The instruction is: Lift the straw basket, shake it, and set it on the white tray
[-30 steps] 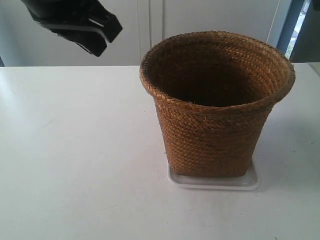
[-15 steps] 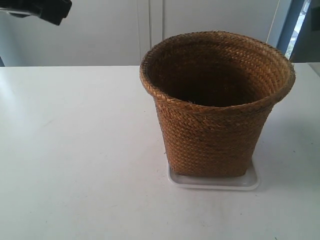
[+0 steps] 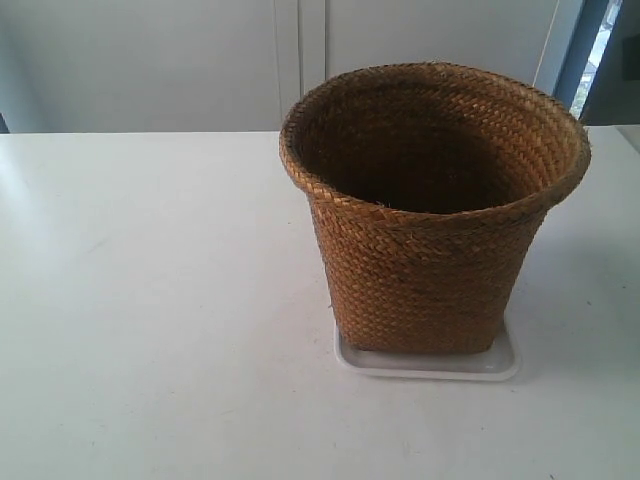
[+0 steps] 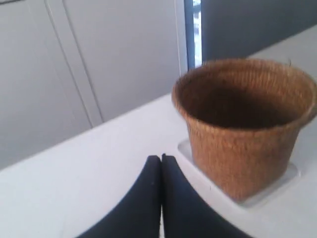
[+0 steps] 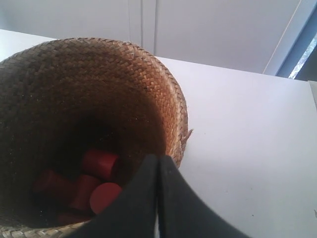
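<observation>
standing on the white tray (image 3: 430, 367), straw basket (image 3: 420, 270) holding red cylinders (image 5: 99, 163)

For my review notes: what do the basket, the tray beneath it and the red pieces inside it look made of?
The straw basket: braided natural fibre, tan and matte; plaited rows show. The white tray: probably plastic, smooth, glossy, with sheen along its rim. The red cylinders: smooth, perhaps plastic or painted wood; too dim to say.
</observation>
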Action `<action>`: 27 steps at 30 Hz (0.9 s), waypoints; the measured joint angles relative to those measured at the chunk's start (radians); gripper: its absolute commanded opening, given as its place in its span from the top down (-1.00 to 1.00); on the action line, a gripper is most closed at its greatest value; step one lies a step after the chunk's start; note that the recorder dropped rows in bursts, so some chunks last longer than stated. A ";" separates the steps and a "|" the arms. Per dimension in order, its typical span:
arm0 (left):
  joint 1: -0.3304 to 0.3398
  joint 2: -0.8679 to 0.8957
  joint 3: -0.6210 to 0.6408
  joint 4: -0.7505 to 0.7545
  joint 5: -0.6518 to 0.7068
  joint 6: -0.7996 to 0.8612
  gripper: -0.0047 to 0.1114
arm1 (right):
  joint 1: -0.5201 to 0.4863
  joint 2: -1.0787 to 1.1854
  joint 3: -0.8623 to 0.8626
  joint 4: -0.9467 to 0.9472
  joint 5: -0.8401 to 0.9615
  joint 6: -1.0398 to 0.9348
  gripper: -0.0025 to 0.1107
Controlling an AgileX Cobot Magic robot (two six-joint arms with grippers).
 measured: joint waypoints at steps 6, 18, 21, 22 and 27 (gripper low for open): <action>0.000 -0.051 0.011 0.015 0.404 0.020 0.92 | 0.000 0.000 0.000 0.000 0.000 0.000 0.96; 0.000 -0.057 0.011 0.015 0.575 0.023 0.92 | 0.000 0.000 0.000 0.003 0.000 0.000 0.96; 0.000 -0.057 0.011 0.015 0.575 0.026 0.92 | 0.000 0.000 0.000 0.003 0.000 0.000 0.96; 0.000 -0.057 0.011 0.015 0.575 0.026 0.92 | 0.000 0.000 0.000 0.003 0.000 0.000 0.96; 0.036 -0.057 0.011 0.013 0.575 0.028 0.92 | 0.000 0.000 0.000 0.003 0.000 0.000 0.96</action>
